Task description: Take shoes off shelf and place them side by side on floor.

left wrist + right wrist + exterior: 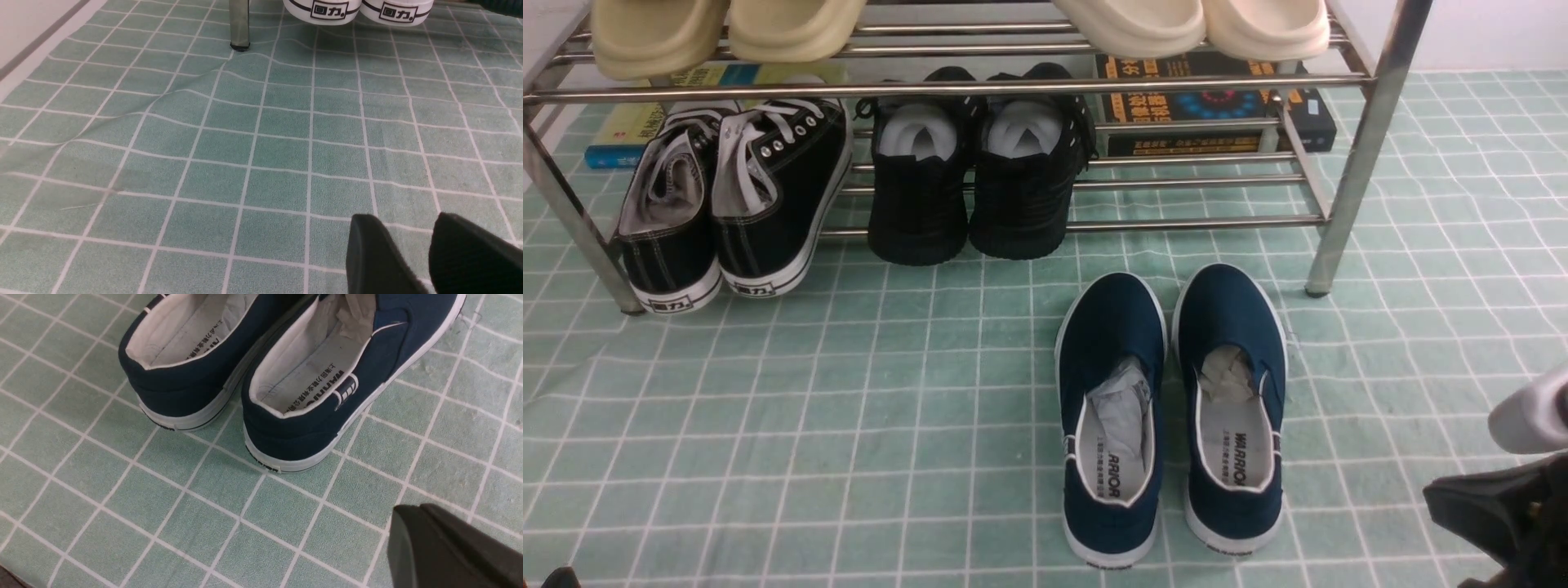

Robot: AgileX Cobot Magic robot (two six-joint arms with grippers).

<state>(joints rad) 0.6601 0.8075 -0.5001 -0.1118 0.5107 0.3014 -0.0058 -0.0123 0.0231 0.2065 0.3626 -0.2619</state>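
Shoes (1172, 408) side-by-side — floor (849, 408) around.

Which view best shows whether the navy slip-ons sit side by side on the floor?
The front view: both navy slip-ons show whole, parallel, toes toward the shelf. The right wrist view shows only their heels and openings. The left wrist view shows none of them.

Place: staged home entryway.
Evidence: chrome shoe rack (947, 84) at 12 o'clock holding sneakers (731, 204), slippers (727, 28), books (1217, 106); gridded green floor sheet (768, 425).
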